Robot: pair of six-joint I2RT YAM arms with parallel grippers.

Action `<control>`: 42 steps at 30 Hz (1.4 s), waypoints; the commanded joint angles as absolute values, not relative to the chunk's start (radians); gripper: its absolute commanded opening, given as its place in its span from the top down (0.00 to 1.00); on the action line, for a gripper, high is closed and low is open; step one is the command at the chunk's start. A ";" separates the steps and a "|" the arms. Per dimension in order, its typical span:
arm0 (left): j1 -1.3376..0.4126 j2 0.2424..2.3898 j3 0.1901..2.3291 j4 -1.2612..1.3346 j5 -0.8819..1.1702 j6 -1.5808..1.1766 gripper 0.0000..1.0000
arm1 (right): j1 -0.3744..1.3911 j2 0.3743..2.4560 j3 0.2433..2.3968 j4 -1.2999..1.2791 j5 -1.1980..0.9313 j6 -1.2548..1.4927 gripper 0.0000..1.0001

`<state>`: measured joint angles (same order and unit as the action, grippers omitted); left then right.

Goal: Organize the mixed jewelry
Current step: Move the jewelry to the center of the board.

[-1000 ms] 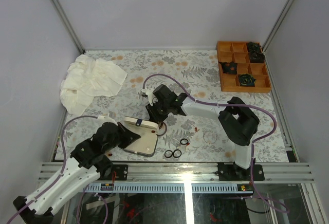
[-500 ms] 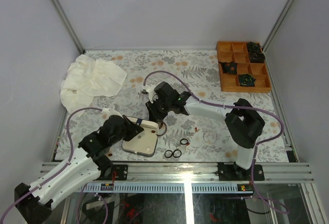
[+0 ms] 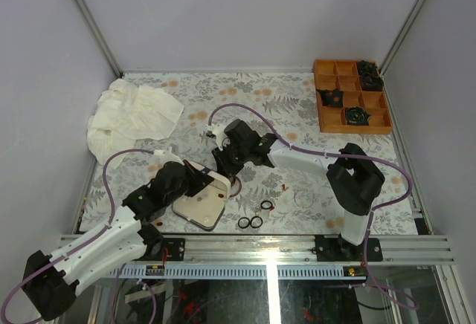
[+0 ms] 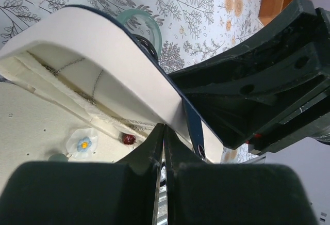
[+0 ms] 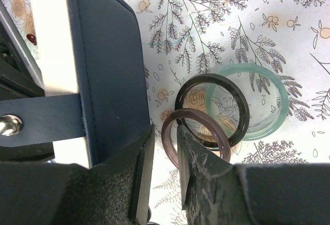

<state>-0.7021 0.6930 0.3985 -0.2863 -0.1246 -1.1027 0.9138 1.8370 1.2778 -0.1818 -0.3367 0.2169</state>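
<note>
The dark-shelled case (image 3: 199, 206) lies open near the front, its cream-lined lid (image 4: 103, 54) tilted up. My left gripper (image 4: 164, 128) is shut and empty, its tips against the lid's lower edge. Inside the case lie a red bead (image 4: 129, 139) and a small blue-flower piece (image 4: 83, 143). My right gripper (image 5: 165, 142) is open just behind the lid's navy outer face (image 5: 103, 65). Its jaws hover above a purple-brown ring (image 5: 196, 132) that overlaps a black ring (image 5: 211, 110) and a green ring (image 5: 247, 101). More black rings (image 3: 249, 222), red bits (image 3: 285, 186) and a clear hoop (image 3: 303, 198) lie loose.
An orange divided tray (image 3: 352, 105) with dark items in some cells stands at the back right. A crumpled white cloth (image 3: 130, 116) lies at the back left. The floral mat (image 3: 260, 94) covers the table. The two grippers stand close together at the case.
My left arm has reached forward and right to the case, and the lid now stands tilted up with the case turned slightly. The right gripper has barely moved.
</note>
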 commanded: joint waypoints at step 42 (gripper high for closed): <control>-0.825 0.858 0.411 0.090 -0.221 -1.122 1.00 | 0.848 1.714 1.244 -0.168 -0.351 0.185 0.66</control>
